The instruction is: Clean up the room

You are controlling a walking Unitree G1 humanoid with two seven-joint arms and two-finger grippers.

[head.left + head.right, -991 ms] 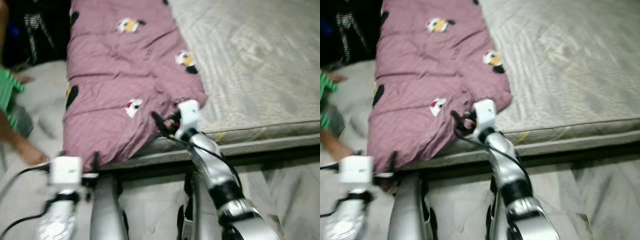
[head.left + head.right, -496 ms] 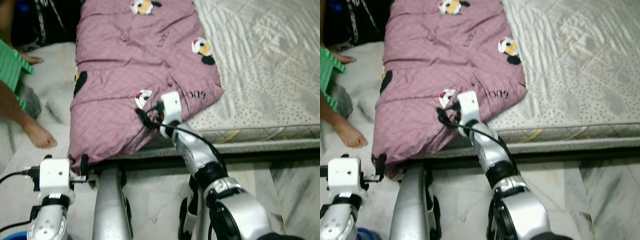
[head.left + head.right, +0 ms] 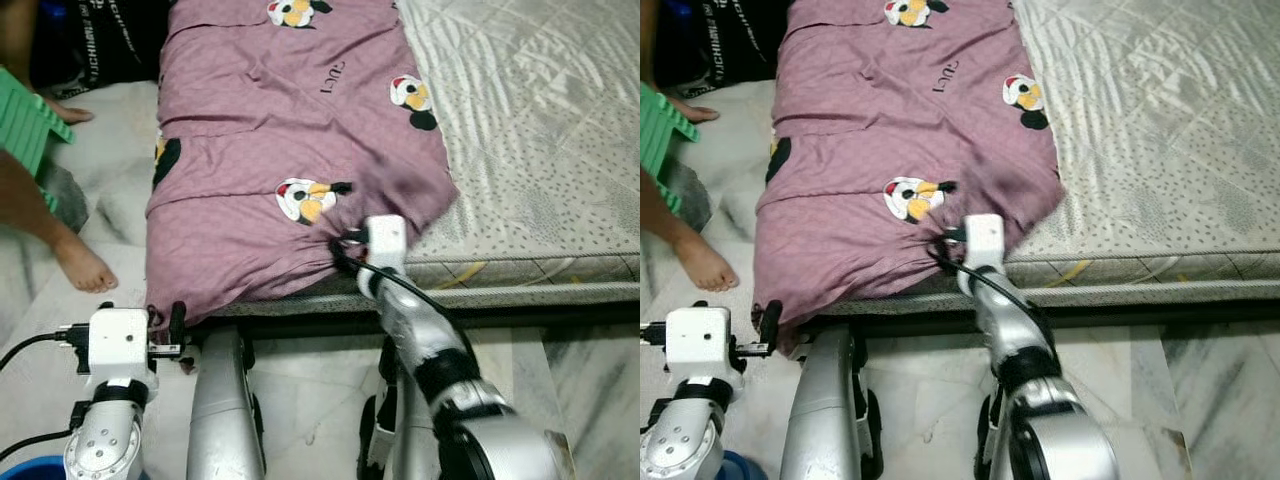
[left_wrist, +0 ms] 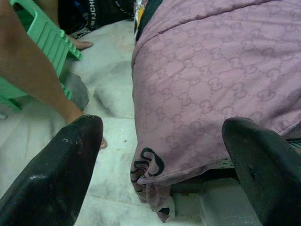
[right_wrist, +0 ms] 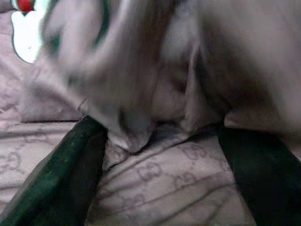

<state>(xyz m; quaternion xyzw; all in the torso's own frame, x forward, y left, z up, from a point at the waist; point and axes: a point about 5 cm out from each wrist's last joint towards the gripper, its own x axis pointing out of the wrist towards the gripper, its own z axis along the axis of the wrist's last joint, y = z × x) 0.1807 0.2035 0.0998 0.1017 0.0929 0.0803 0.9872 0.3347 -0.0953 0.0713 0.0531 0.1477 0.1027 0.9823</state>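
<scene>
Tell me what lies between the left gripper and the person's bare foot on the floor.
Bare pale floor. In the left eye view, the left gripper hangs by the purple blanket's drooping corner, and no object lies between it and the person's foot.

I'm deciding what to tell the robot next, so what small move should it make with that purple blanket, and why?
Probably draw the right gripper back from the bunched fold. Its fingers are open on either side of a raised pleat of the purple blanket near the mattress edge. The left gripper is open by the hanging corner.

blanket [image 3: 270,130] | mauve, cartoon prints | spread on mattress, edge overhanging
</scene>
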